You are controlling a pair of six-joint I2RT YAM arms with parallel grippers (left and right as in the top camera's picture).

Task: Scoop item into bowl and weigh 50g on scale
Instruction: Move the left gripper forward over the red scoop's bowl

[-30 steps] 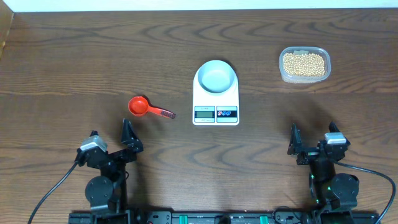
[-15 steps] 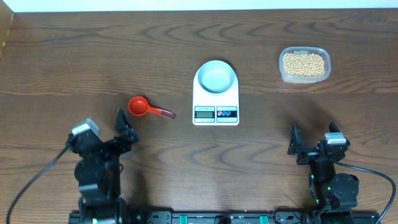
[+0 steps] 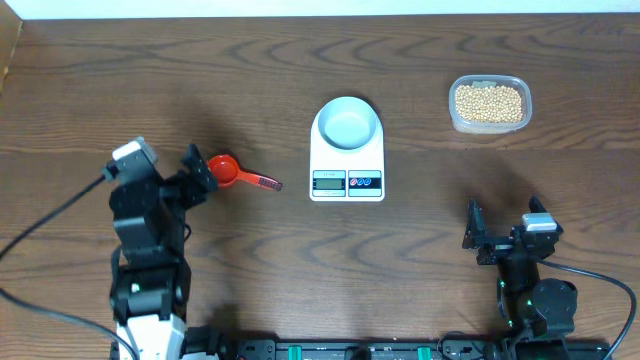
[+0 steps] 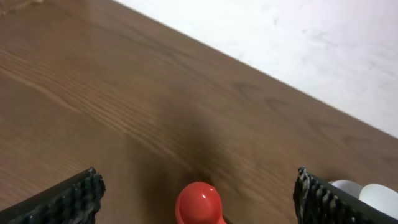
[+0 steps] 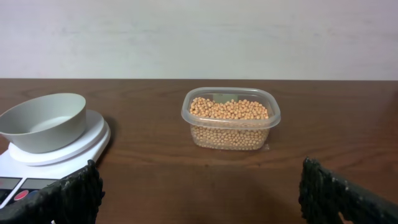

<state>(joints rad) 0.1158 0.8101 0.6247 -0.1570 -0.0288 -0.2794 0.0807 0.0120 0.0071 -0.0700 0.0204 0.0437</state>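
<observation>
On the scale (image 3: 332, 166) we find the bowl (image 3: 347, 125) empty, beans (image 3: 489, 101) all in the tub (image 3: 454, 119), scoop (image 3: 227, 172) ungripped, both jaws open.

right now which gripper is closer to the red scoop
Left. The left gripper is open high above the level of the red scoop, at its bowl end; the right gripper is open far off, on the other side of the scale.

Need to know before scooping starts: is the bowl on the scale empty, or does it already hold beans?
Empty: overhead, the bowl on the scale shows only its bare pale inside, nothing in it.
</observation>
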